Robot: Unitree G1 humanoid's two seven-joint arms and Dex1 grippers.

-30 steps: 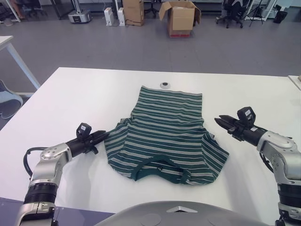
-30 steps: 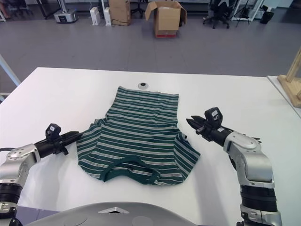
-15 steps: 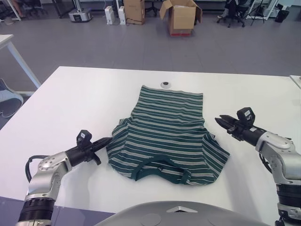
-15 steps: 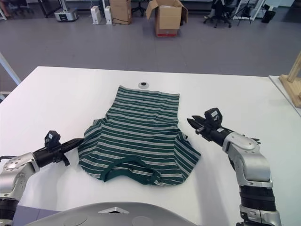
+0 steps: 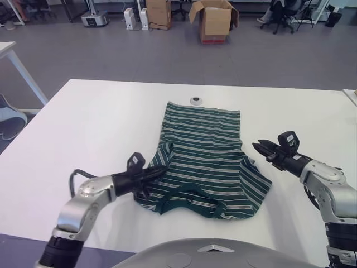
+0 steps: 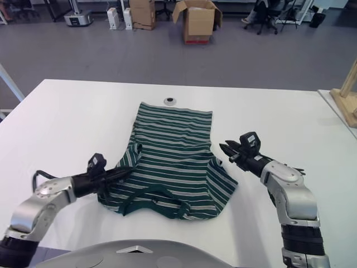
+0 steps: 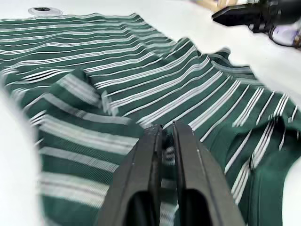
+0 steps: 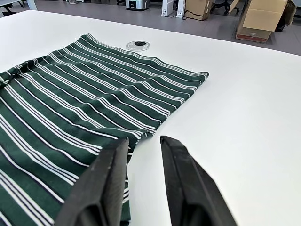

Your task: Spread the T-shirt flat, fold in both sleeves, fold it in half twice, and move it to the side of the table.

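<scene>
A green T-shirt (image 5: 203,139) with white stripes lies on the white table (image 5: 89,117), collar toward me and hem at the far end. Its left sleeve (image 5: 162,159) is bunched and drawn inward over the body. My left gripper (image 5: 158,171) lies low over that sleeve, shut on its fabric; the left wrist view has the two fingers pressed together (image 7: 165,128) on the striped cloth. My right gripper (image 5: 259,148) hovers open just off the shirt's right edge, fingertips (image 8: 121,143) pointing at the rumpled right sleeve (image 5: 254,173), holding nothing.
A small round disc (image 5: 196,100) sits in the table just beyond the hem. Bare tabletop stretches to the left and right of the shirt. A wooden stand (image 6: 347,92) is past the table's right edge. Cardboard boxes (image 5: 213,21) stand on the floor far behind.
My left gripper has moved right onto the shirt, dragging the left sleeve inward so the shirt's left edge is now folded over. The right gripper has hardly shifted.
</scene>
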